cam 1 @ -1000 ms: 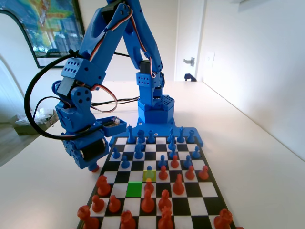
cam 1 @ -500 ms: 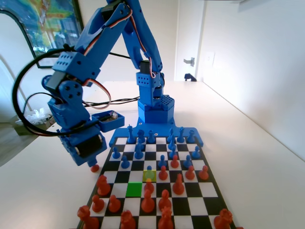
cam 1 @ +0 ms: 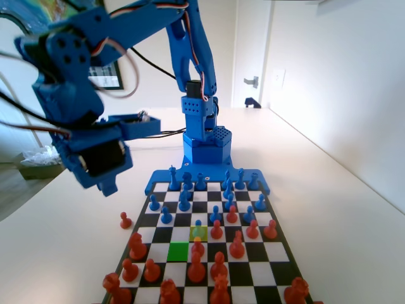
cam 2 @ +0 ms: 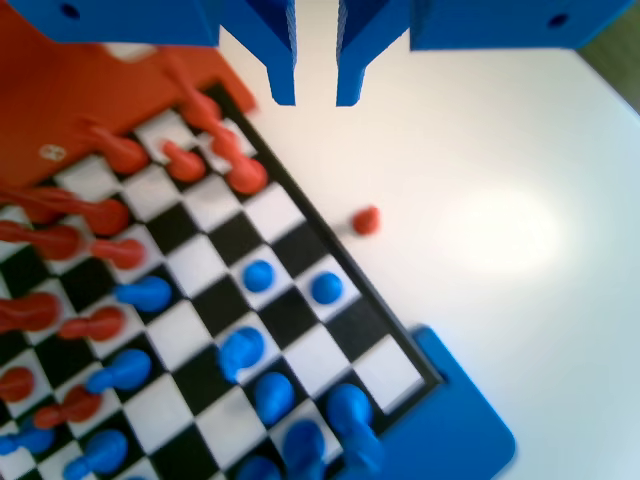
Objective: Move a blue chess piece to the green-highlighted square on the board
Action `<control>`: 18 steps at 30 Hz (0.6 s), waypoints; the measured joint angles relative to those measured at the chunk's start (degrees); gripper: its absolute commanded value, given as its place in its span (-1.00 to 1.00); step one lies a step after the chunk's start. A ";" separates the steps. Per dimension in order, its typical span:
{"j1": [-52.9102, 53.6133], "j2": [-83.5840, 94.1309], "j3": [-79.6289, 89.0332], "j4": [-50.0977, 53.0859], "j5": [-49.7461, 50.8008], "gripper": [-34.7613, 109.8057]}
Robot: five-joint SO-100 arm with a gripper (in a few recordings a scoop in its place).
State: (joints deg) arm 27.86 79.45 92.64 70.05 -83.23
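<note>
Fixed view: gripper [cam 1: 95,183] raised well above the table [cam 1: 329,190], left of the board [cam 1: 266,250] and off its edge; the fingertips are hard to make out here behind the blue wrist housing. Below and to the right of the gripper, a lone red-orange pawn [cam 1: 125,220] stands on the table just beside the board's left edge, clear of the jaws.

The blue chess piece [cam 1: 198,225] stands on the pale yellow-green square [cam 1: 198,232], well to the right of the gripper and nearer the camera. The green-highlighted square [cam 1: 178,251] lies diagonally adjacent to it, one row closer to the camera and one column left; nothing stands on it. A red-orange piece sits immediately right of that square.

Wrist view: the two jaws hang from the top edge, parallel, with a narrow gap of bare table between them; nothing is held. The gripper [cam 2: 315,95] is over the table just off the board's [cam 2: 300,215] edge. The stray red-orange pawn [cam 2: 366,220] appears below and slightly right of the jaws, on the table, apart from the board edge. Blue pawns and red-orange pieces stand on the squares below-left of the jaws; this view is motion-blurred, so I cannot tell which of them is the task pawn
</note>
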 measured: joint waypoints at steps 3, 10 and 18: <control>-4.04 3.25 1.67 -0.53 0.79 -0.43; -12.22 8.53 9.40 -4.13 2.81 -0.43; -16.35 12.66 23.20 -14.06 2.72 -0.43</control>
State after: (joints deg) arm 11.51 92.11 115.84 55.99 -80.51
